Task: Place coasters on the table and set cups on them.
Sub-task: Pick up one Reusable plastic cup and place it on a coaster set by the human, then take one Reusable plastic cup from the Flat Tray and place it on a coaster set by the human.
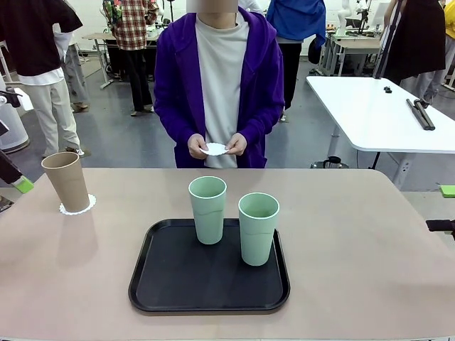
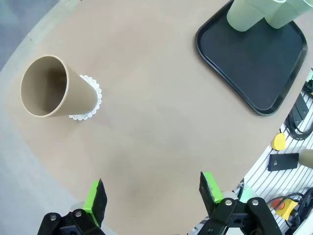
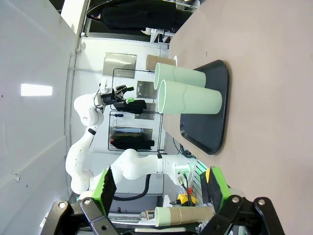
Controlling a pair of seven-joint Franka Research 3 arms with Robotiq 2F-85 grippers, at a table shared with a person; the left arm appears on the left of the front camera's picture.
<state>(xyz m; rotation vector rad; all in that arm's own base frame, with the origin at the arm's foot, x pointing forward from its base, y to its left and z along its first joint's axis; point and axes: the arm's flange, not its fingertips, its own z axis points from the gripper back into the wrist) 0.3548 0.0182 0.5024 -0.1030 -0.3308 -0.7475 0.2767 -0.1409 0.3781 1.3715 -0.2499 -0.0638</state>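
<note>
When I froze things at this point, I'd say the job was roughly a third done. The tan cup stood upright on its coaster near the left edge of the tabletop, lacy rim poking out round the base, so that pair was sorted. My left tool hung above the tabletop near that cup but clear of it, jaws wide apart with nothing between the green pads, touching neither cup nor doily. My right tool was off at the right side, also spread wide and empty, looking sideways along the tabletop at the black tray. The other two cups were on that tray, upright and close together, not touching as far as I could tell: the far mint cup toward the back left of it, the near mint cup a bit right and closer to me. Across the tabletop the person's hands held a second coaster at waist height, not yet put down. Whether it was one doily or two stacked, I couldn't make out. So what was left, by my reckoning: two more coasters down on bare tabletop, then each mint cup lifted off the tray and set square on one. Nothing for me to grab until a doily landed, imo.
</note>
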